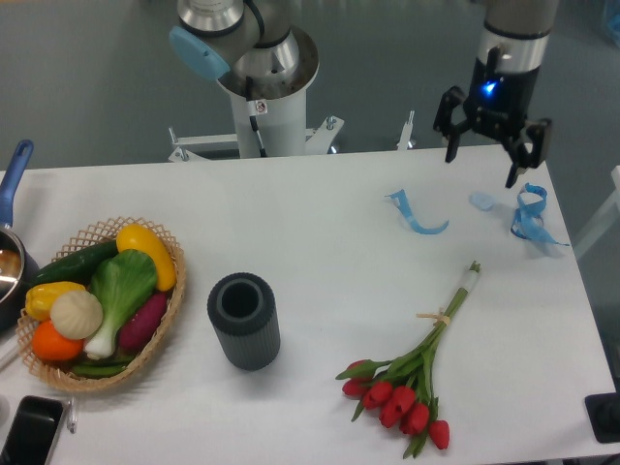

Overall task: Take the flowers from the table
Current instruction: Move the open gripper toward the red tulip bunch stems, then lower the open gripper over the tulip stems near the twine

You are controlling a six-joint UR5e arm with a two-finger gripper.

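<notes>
While our gripper [481, 160] hangs with fingers apart at one o'clock, blue ribbon pieces [528, 215] nearby could snag before we reach the flowers [412, 383] at five.

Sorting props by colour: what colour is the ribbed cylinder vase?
Dark grey vase, clearest in the fixed camera view.
</notes>
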